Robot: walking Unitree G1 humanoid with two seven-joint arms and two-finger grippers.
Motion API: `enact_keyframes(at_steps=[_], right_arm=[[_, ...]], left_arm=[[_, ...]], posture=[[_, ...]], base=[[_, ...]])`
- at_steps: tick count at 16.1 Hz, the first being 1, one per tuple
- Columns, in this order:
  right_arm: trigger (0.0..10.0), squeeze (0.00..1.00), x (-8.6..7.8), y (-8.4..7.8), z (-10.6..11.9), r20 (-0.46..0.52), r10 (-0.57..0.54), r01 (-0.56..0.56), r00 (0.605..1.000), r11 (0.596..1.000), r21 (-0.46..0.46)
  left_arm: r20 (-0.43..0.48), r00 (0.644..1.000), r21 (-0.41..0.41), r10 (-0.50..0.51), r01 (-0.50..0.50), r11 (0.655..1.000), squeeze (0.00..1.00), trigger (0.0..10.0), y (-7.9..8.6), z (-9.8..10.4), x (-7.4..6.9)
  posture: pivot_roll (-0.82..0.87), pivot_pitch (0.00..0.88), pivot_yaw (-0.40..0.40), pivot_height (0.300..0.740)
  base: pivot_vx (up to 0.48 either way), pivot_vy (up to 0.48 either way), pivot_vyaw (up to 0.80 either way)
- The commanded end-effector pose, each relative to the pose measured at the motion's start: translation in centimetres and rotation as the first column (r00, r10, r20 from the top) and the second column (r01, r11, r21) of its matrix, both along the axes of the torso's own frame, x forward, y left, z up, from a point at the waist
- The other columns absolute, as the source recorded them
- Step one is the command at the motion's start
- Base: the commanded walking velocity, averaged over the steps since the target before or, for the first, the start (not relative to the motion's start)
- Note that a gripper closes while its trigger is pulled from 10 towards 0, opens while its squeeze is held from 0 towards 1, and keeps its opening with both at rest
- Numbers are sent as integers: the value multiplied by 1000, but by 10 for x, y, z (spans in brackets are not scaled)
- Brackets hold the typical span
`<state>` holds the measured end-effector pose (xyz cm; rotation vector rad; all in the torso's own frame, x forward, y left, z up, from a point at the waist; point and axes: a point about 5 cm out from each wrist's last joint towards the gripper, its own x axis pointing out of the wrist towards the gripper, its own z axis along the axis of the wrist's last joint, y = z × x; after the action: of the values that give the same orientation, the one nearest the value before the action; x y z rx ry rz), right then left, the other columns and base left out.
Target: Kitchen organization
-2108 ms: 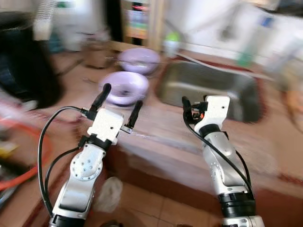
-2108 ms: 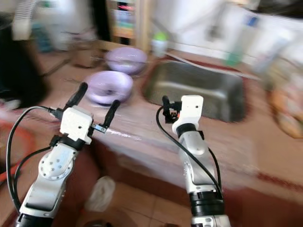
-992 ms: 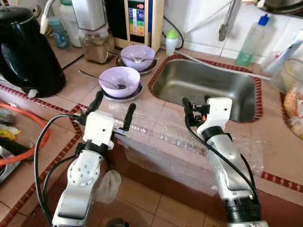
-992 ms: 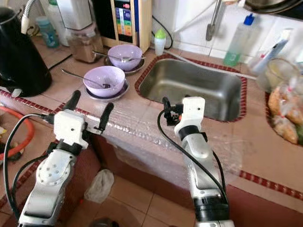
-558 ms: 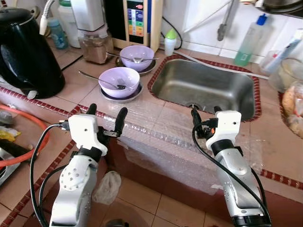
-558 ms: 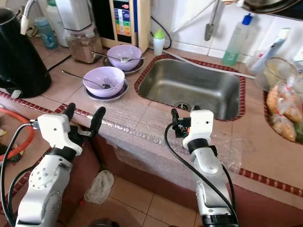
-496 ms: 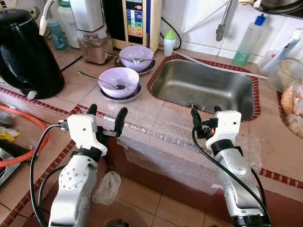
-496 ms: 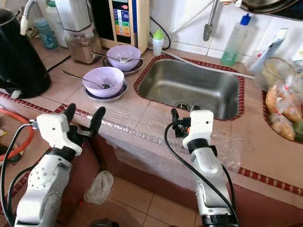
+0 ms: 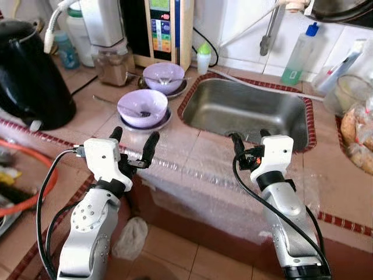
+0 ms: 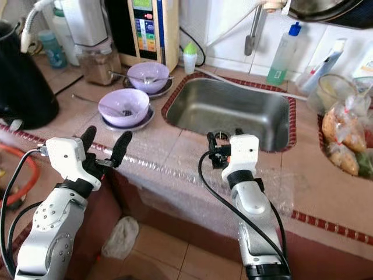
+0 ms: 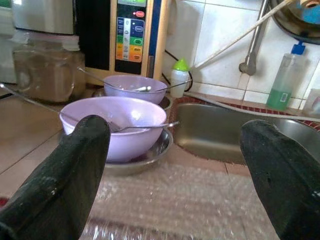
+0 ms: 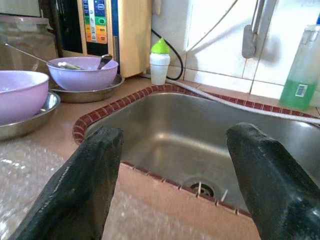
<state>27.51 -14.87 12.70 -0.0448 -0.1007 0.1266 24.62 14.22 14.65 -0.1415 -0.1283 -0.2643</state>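
Two lilac bowls stand on metal plates left of the sink point(image 9: 245, 108), each with a spoon in it: the near bowl point(image 9: 143, 107) and the far bowl point(image 9: 164, 74). My left gripper point(image 9: 134, 137) hovers open over the counter's front edge, just short of the near bowl point(image 11: 112, 120), holding nothing. My right gripper point(image 9: 250, 137) is open and empty at the sink's near rim, looking into the steel basin point(image 12: 200, 135).
A black kettle point(image 9: 32, 70) stands far left, with a jar of brown powder point(image 9: 111, 61) and a water purifier point(image 9: 163, 29) behind the bowls. A green-capped bottle point(image 9: 203, 57), faucet point(image 9: 271, 32) and soap bottle point(image 9: 297, 55) line the back. Food bags point(image 9: 358, 140) lie right. Bubble wrap point(image 9: 198, 175) covers the counter edge.
The blurred picture has settled as the camera moved. Both grippers drew back a little toward the counter's front edge and stayed open and empty. The bowls have not moved.
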Motion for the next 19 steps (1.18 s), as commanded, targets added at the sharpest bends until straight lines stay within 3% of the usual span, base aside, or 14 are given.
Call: enact_keyframes(at_steps=[1,8,12,14,16,19], right_arm=[[10000,0,2,1,5,22,0,0,1000,1000,-1],[10000,0,3,3,5,21,15,-15,1000,1000,-3],[10000,0,4,4,4,18,22,-22,1000,1000,-6],[10000,0,4,4,3,16,27,-27,1000,1000,-7],[10000,0,4,4,3,13,31,-31,999,999,-7],[10000,0,5,5,3,13,37,-37,999,999,-7]], left_arm=[[21,1000,10,-17,17,1000,0,10000,-1,6,0],[22,999,29,-28,28,999,0,10000,-3,5,0],[34,999,70,8,-11,997,0,10000,0,5,0],[60,997,111,41,-48,993,0,10000,1,6,-1],[93,996,186,4,-22,982,0,10000,-3,5,-6],[110,986,310,-123,84,947,0,10000,-13,-6,-14]], posture=[[23,0,15,740],[20,0,14,740],[25,0,9,740],[27,0,7,740],[28,0,5,740],[29,0,3,740]], base=[[330,0,0],[313,0,0],[0,0,0],[0,0,0],[0,0,0],[0,0,0]])
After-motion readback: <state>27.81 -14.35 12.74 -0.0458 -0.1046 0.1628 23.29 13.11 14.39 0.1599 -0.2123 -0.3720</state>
